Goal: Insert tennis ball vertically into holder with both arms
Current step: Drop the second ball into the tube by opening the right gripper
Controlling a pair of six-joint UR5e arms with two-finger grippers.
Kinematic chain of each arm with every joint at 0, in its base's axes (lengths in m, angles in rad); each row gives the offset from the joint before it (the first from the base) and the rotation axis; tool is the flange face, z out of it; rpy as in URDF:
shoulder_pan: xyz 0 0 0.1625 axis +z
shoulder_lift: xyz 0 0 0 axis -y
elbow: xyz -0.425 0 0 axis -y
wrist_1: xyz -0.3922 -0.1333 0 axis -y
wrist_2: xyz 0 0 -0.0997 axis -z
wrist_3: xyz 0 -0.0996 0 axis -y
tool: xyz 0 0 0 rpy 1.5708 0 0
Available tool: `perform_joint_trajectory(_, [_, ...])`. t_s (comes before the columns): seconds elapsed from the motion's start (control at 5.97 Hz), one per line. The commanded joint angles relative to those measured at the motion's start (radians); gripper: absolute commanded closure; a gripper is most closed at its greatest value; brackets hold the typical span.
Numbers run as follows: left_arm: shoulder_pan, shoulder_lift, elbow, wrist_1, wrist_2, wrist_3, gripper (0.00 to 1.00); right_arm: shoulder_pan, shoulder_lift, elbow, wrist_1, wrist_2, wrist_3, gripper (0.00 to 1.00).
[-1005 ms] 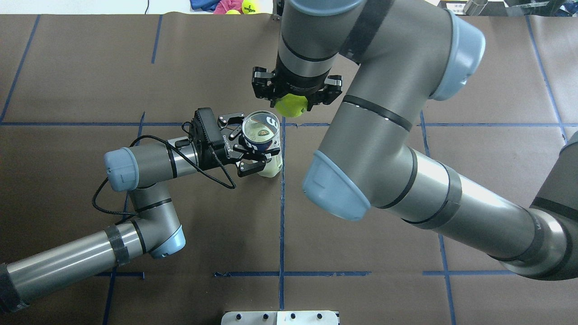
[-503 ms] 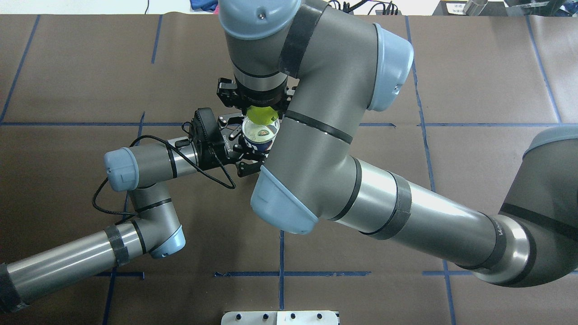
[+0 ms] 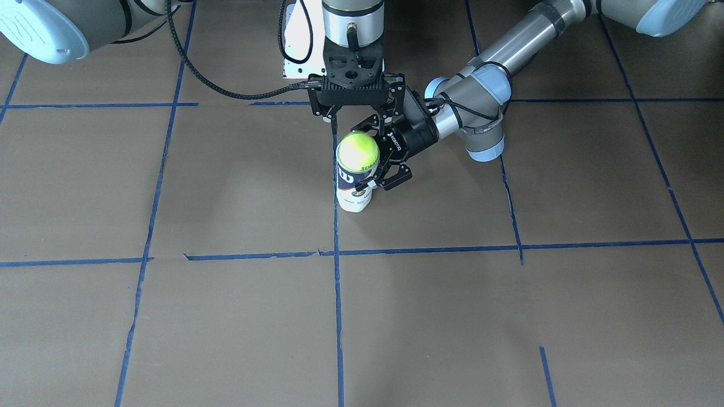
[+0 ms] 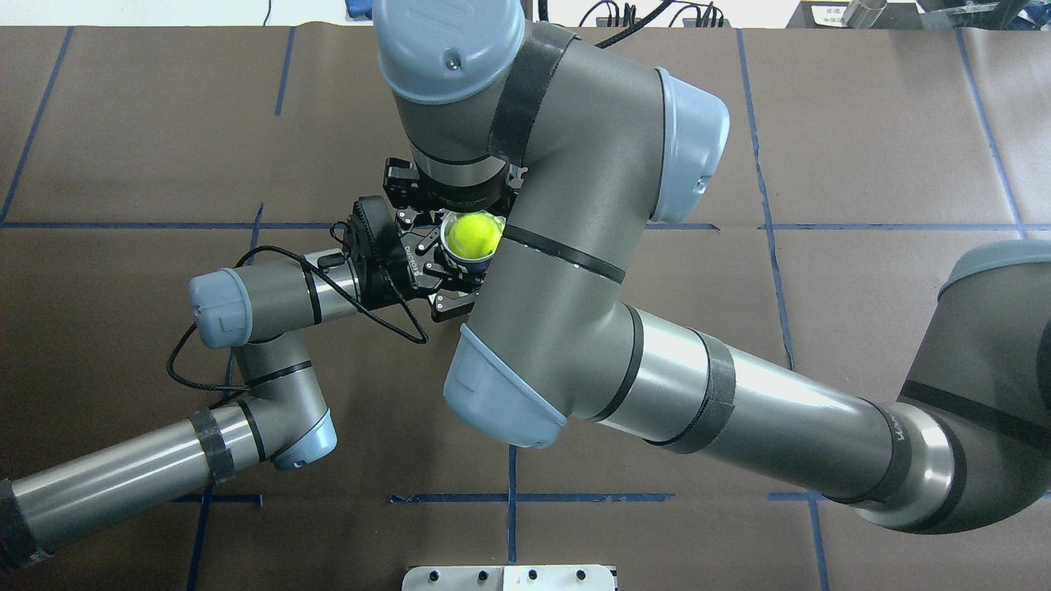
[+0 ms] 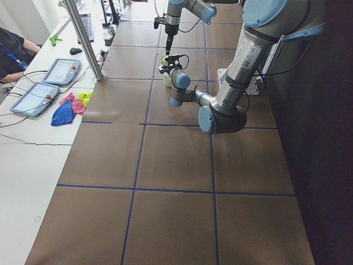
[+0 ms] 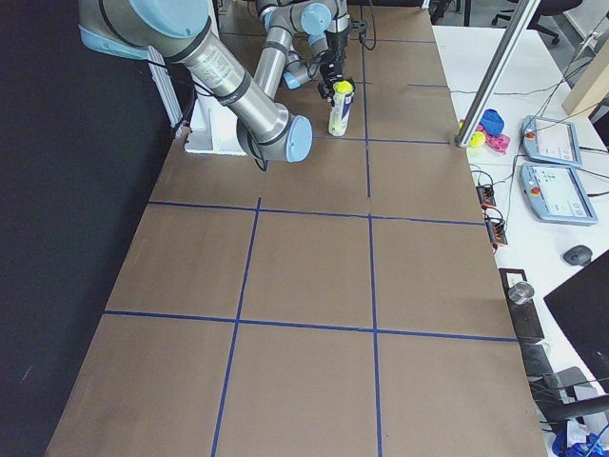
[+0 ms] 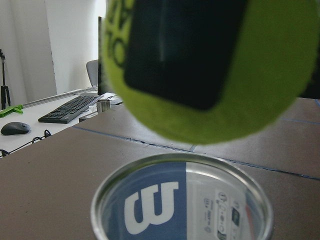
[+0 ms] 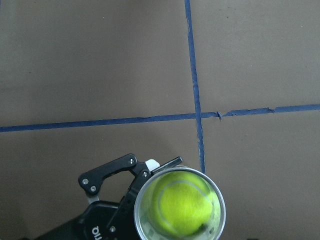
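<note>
The tennis ball [image 4: 475, 234] hangs right over the mouth of the holder [image 3: 353, 189], a clear Wilson can that stands upright near the table's middle. My right gripper [image 3: 358, 142] comes straight down from above and is opening to let go of the ball. In the left wrist view one dark pad [image 7: 180, 50] lies against the ball [image 7: 270, 75], just above the can's metal rim [image 7: 102, 200]. My left gripper [image 3: 374, 164] is shut on the can's side and holds it upright. The right wrist view shows the ball [image 8: 182, 202] centred inside the rim [image 8: 220, 200].
The table is brown paper with blue tape lines [image 3: 337, 294]. A white pedestal base [image 3: 294, 56] stands behind the arms. My right arm's big elbow [image 4: 509, 386] hangs over the can's near side. Spare balls and cloths [image 5: 71, 104] lie on the side bench.
My right arm has swung left with the ball, from right of the can to directly over its mouth, and come lower. The left arm and the can have not moved.
</note>
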Motion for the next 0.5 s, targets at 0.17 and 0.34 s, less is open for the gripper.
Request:
perform_joint_trajectory(0.17, [-0.002,0.000,0.000,0.000,0.000,0.000,0.19,-0.001,-0.011,0.010,0.001,0.012,-0.018,0.00])
perform_joint_trajectory(0.34, [-0.010,0.000,-0.001,0.000,0.000,-0.002,0.16,0.015,-0.029,0.029,0.001,0.015,-0.076,0.00])
